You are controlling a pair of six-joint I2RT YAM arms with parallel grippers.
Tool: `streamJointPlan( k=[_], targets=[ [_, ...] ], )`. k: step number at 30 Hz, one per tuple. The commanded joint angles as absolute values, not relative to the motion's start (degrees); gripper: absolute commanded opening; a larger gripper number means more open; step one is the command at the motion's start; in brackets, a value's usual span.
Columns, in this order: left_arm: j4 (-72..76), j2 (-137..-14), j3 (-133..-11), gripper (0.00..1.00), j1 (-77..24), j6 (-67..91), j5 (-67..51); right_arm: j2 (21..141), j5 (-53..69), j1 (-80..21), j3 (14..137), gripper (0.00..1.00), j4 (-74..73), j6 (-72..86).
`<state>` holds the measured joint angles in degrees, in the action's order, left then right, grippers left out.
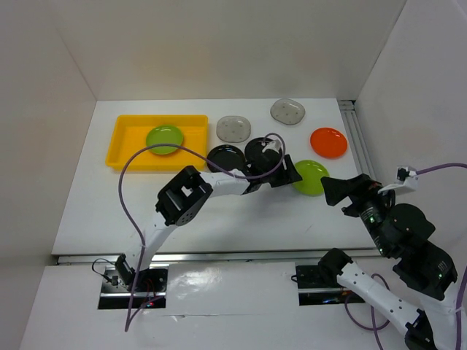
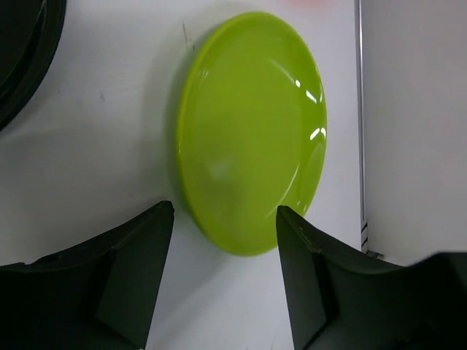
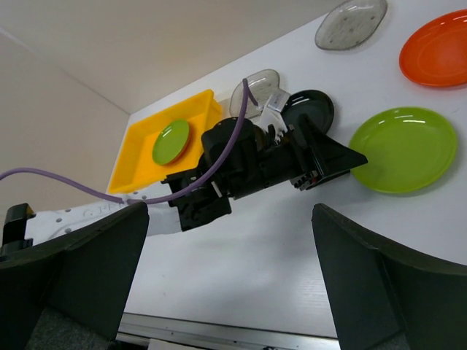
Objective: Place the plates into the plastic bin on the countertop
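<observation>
Seven plates show in my views. One lime green plate (image 1: 165,138) lies inside the yellow plastic bin (image 1: 128,146), which sits at the far left of the white countertop (image 1: 241,219). The other six are out on the countertop. Two grey dotted plates (image 1: 233,128) lie toward the back, one just right of the bin and the other (image 1: 287,111) further right. Two black plates (image 1: 225,157) sit side by side in the middle, the right one partly covered by my left arm. An orange plate (image 1: 328,142) lies near the right wall. The second lime green plate (image 1: 312,179) is just in front of it.

My left gripper (image 1: 290,172) is stretched across the middle of the table to that second green plate. In the left wrist view its fingers (image 2: 139,270) are spread apart, with the plate's near rim lying between the tips. They hold nothing, and I cannot tell whether either tip touches the rim. A purple cable (image 1: 124,182) loops from the left arm's base over to the wrist.

My right gripper (image 1: 332,191) hangs just right of the same green plate, apart from it. Its jaws are wide open and empty.
</observation>
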<state>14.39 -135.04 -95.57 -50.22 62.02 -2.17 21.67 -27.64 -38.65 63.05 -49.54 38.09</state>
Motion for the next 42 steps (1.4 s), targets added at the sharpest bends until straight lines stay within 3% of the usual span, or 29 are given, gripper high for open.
streamJointPlan(
  k=[1,2,3,7,8,9,10,11,14,20,24,28,31,38,42],
  targets=[
    [10.5,-139.2,-99.3,0.71,-50.2,62.2,0.4,22.6,-27.5,-38.9,64.8,1.00,-49.6,38.0],
    [9.9,-139.9,-100.0,0.60,-50.2,62.2,0.4,22.6,-27.0,-38.9,64.8,1.00,-49.6,38.0],
    [9.2,-140.4,-100.5,0.57,-50.2,62.7,1.0,22.1,-27.0,-38.9,64.3,1.00,-49.0,38.0],
    [9.2,-141.2,-100.4,0.57,-49.1,63.9,1.0,22.1,-26.5,-38.9,63.5,1.00,-48.3,38.0],
    [9.2,-141.2,-100.4,0.52,-49.1,63.9,1.0,22.1,-26.5,-38.9,63.5,1.00,-48.3,38.0],
    [9.2,-141.2,-100.4,0.46,-48.6,63.9,1.0,22.1,-26.5,-38.9,62.9,1.00,-48.3,38.0],
    [9.2,-141.2,-100.4,0.28,-48.6,63.9,1.0,22.1,-25.9,-38.9,62.9,1.00,-48.3,38.0],
    [9.2,-141.8,-100.4,0.18,-48.1,64.4,1.0,22.1,-25.9,-38.9,62.9,1.00,-47.8,38.0],
    [9.5,-142.4,-101.9,0.00,-47.5,64.4,-1.9,22.1,-25.9,-38.9,62.3,1.00,-47.8,38.0],
    [17.0,-136.5,-100.5,0.00,-45.7,65.6,-12.4,22.1,-25.9,-38.9,61.8,1.00,-47.8,37.4],
    [11.1,-128.9,-103.3,0.00,-43.1,63.4,-14.9,22.1,-25.4,-38.9,61.8,1.00,-47.2,37.4],
    [-5.7,-120.2,-104.4,0.00,-38.4,61.3,-7.2,22.6,-24.9,-38.9,59.4,1.00,-45.4,37.4],
    [-12.3,-115.2,-102.4,0.00,-30.3,61.3,-5.3,22.6,-24.3,-38.9,58.1,1.00,-44.5,36.8],
    [-17.2,-101.9,-85.0,0.00,-10.0,58.2,-2.2,25.1,-22.1,-38.9,52.4,1.00,-38.4,36.8],
    [-18.0,-101.3,-82.8,0.00,-0.1,53.9,-4.7,26.3,-19.8,-38.9,49.4,1.00,-34.6,36.2]
  ],
)
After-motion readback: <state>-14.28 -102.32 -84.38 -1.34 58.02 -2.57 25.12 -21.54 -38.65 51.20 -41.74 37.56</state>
